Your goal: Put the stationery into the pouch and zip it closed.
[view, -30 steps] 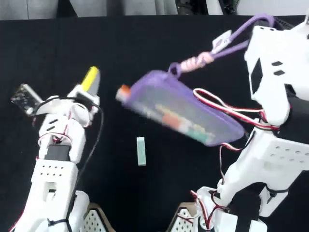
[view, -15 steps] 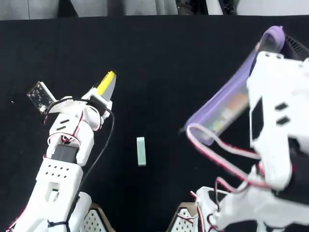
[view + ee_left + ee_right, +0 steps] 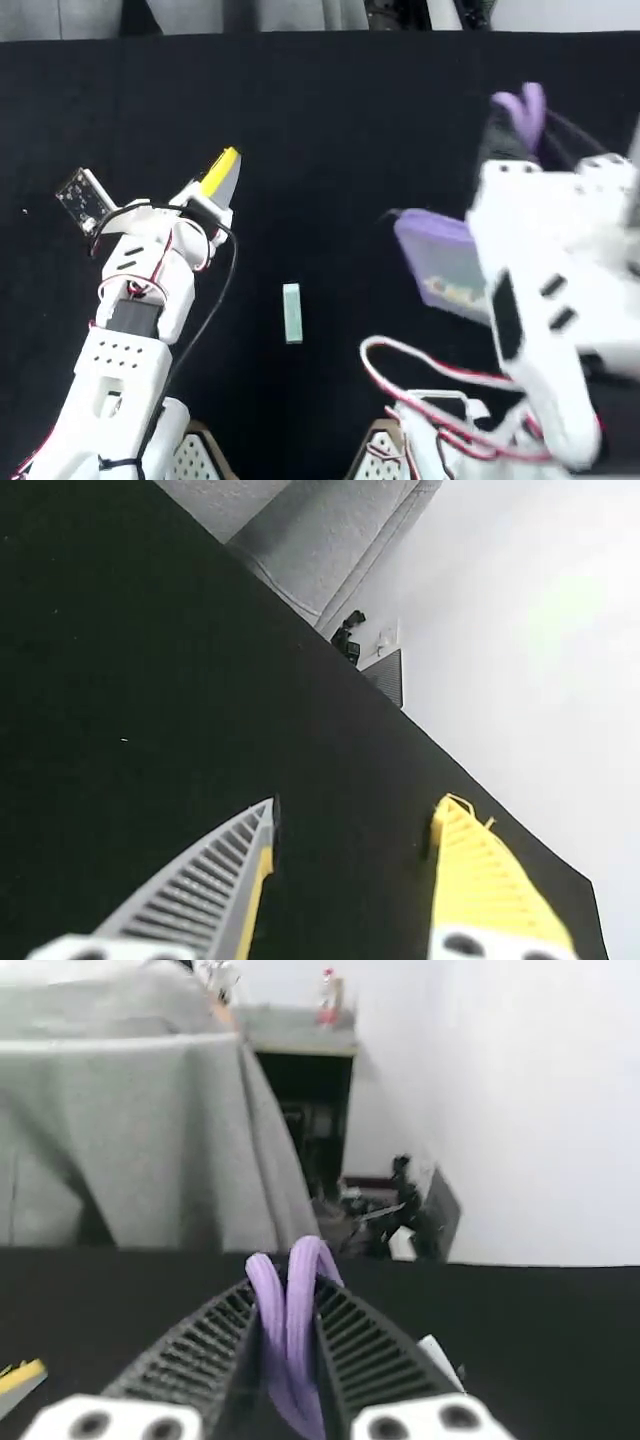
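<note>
The purple pouch [image 3: 438, 262], translucent with stationery showing inside, hangs above the table at the right, partly hidden behind my right arm. My right gripper [image 3: 515, 125] is shut on the pouch's purple cord loop [image 3: 289, 1325], which runs between the ribbed fingers [image 3: 362, 1345] in the right wrist view. A small pale green eraser [image 3: 291, 312] lies on the black table near the front centre. At the left, my left gripper [image 3: 222, 172] hovers over the table, open and holding nothing, with its grey and yellow fingers [image 3: 480, 875] spread apart.
The black table [image 3: 330, 120] stretches back to a far edge with grey fabric behind it. Both arm bases stand at the front edge. Red and white cables [image 3: 420, 375] loop off the right arm near the front.
The pouch has swung on its cord further to the right. The left gripper shifted slightly rightward a second ago, then held still. The eraser stayed put.
</note>
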